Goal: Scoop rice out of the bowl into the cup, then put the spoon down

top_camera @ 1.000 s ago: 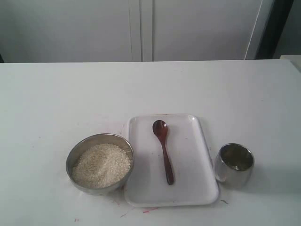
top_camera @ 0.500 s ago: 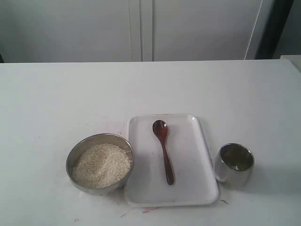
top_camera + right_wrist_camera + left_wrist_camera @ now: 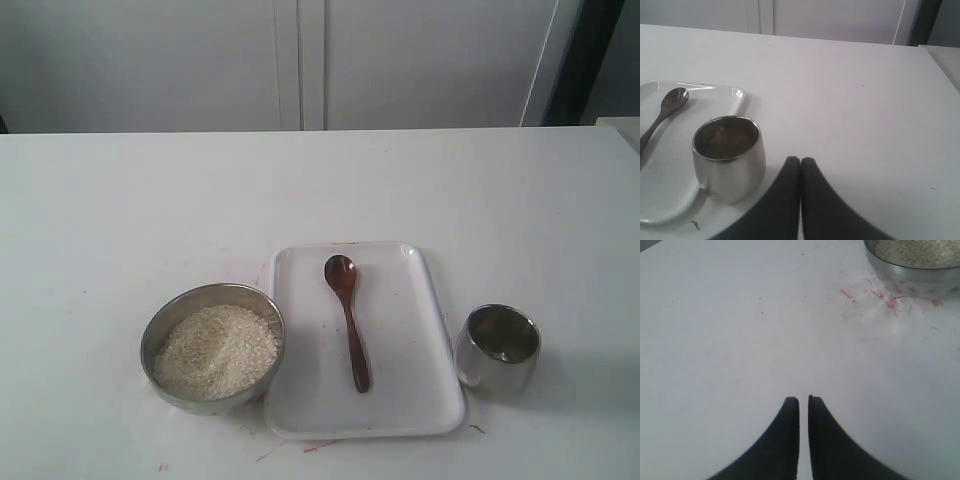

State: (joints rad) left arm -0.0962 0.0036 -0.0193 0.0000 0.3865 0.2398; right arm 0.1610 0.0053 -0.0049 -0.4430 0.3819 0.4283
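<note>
Steel cup [image 3: 497, 352] stands upright on the white table [image 3: 150, 200], just beside the right edge of the white tray [image 3: 405, 340]; touching or not, can't tell. Cup interior reads dark and reflective, contents not resolvable.

Wooden spoon [image 3: 348, 325] lies flat on the tray, roughly along its long axis. Oval end points to the far side, handle end to the near edge. It lies free of both arms.

Grey metal bowl [image 3: 212, 291] sits on the table at the tray's left side, toward the near corner, rim right up against the tray. Off-white rice [image 3: 215, 352] fills it in a low heap, close to the rim. Faint pink marks [image 3: 318, 446] show on the table along the tray's near edge and around the bowl's base.

On the left gripper [image 3: 803, 400] the claw is slightly open, dark fingers side by side, holding nothing. It points at bare table, with the bowl ahead of it and well apart. Only part of the bowl's wall and some rice show in that wrist view.

On the right gripper [image 3: 800, 161] the claw is fully closed, fingertips pressed together, empty. It is near the cup but clear of it. That wrist view also catches a tray corner and the spoon's oval end beyond the cup.
</note>
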